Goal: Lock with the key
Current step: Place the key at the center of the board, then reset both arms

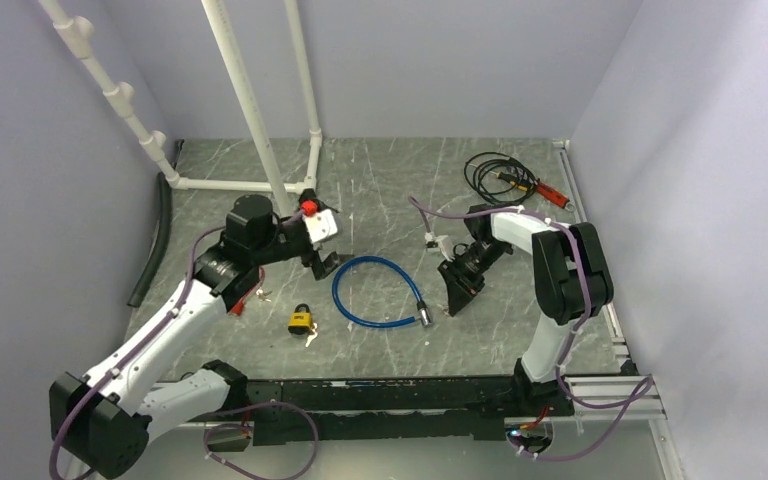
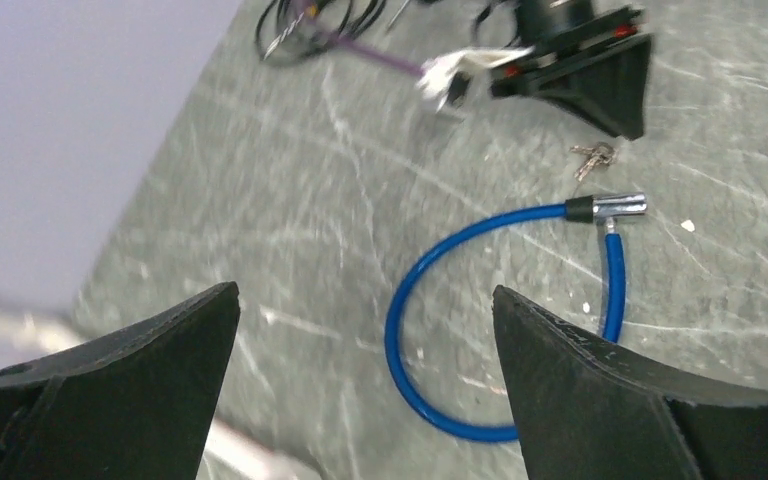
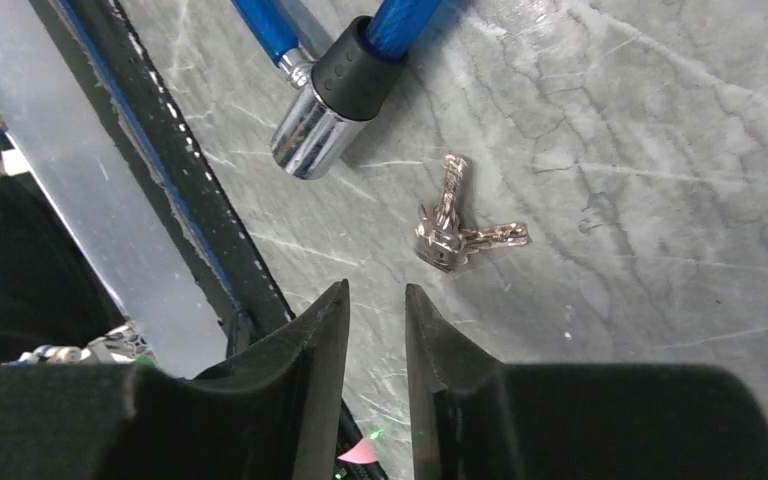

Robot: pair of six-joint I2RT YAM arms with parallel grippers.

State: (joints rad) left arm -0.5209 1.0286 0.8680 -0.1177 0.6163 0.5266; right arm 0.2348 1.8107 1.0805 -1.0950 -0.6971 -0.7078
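A blue cable lock (image 1: 338, 295) lies in a loop mid-table, its chrome head (image 1: 423, 316) at the loop's right end. In the right wrist view, a small bunch of keys (image 3: 455, 235) lies flat on the table just past the head (image 3: 315, 135). My right gripper (image 3: 376, 290) hovers just short of the keys, its jaws a narrow gap apart with nothing between them. My left gripper (image 2: 365, 292) stands wide open and empty above the loop's left side (image 2: 388, 345). From the left wrist the keys (image 2: 592, 157) and the head (image 2: 615, 207) show beside the right gripper (image 1: 457, 300).
A yellow padlock (image 1: 301, 319) with its own keys lies left of the loop. A black coiled cable (image 1: 495, 172) and a red tool (image 1: 552, 193) sit at the back right. White pipe framing (image 1: 250, 110) and a black hose (image 1: 155, 240) stand left. A black rail (image 1: 380, 395) borders the near edge.
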